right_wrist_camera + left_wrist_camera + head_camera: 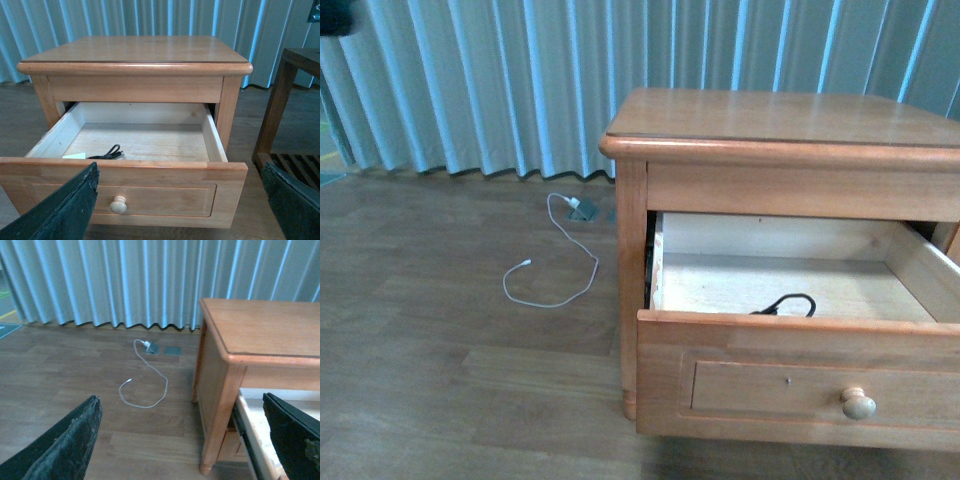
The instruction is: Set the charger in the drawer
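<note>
Right wrist view shows the charger (pixel 75 156) lying inside the open drawer (pixel 214 140), near its front. It looks light: rigid white block, floppy black cable. Best pinch the block's sides. Left gripper (pixel 180 399) and right gripper (pixel 180 167) hang spread wide, empty.

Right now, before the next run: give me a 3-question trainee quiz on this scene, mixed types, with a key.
1. True or false: the drawer is shut.
2. Multiple choice: the charger is
A) hanging over the drawer front
B) lying inside the drawer, near its front
C) wrapped round the knob
3. Fill in: the thin white cable lies on the ____.

Key:
1. False, it is pulled open.
2. B.
3. floor.
</note>
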You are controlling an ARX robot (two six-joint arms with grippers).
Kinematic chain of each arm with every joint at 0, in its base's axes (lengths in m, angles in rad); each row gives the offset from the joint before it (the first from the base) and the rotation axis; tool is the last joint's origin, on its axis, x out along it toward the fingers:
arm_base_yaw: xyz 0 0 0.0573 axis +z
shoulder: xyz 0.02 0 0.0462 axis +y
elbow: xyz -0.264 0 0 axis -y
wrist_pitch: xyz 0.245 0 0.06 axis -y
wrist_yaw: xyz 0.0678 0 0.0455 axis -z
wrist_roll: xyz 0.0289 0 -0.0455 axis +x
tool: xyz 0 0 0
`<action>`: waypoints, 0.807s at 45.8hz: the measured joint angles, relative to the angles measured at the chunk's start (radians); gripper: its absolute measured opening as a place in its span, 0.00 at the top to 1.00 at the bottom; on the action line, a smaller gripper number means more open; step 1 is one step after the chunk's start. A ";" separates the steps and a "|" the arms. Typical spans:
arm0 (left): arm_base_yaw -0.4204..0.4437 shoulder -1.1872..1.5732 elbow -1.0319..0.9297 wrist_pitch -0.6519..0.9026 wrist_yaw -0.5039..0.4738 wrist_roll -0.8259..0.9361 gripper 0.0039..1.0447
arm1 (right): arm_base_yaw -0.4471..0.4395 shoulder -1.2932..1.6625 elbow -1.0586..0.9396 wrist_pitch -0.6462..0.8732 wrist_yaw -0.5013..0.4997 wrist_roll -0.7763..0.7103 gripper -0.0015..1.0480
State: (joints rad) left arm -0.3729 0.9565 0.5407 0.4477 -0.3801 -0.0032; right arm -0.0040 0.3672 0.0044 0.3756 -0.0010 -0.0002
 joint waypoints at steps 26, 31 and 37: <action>-0.037 -0.724 -0.311 -0.444 -0.222 -0.045 0.06 | 0.000 0.000 0.000 0.000 0.000 0.000 0.08; 0.071 -0.775 -0.336 -0.467 0.061 -0.019 0.25 | 0.000 0.000 0.000 0.000 0.000 0.000 0.08; 0.172 -0.820 -0.390 -0.467 0.188 -0.011 0.52 | 0.000 -0.001 0.000 0.000 0.000 0.000 0.08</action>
State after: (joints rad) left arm -0.2012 0.1368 0.1505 -0.0189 -0.1921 -0.0139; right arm -0.0036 0.3664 0.0044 0.3756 -0.0010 -0.0002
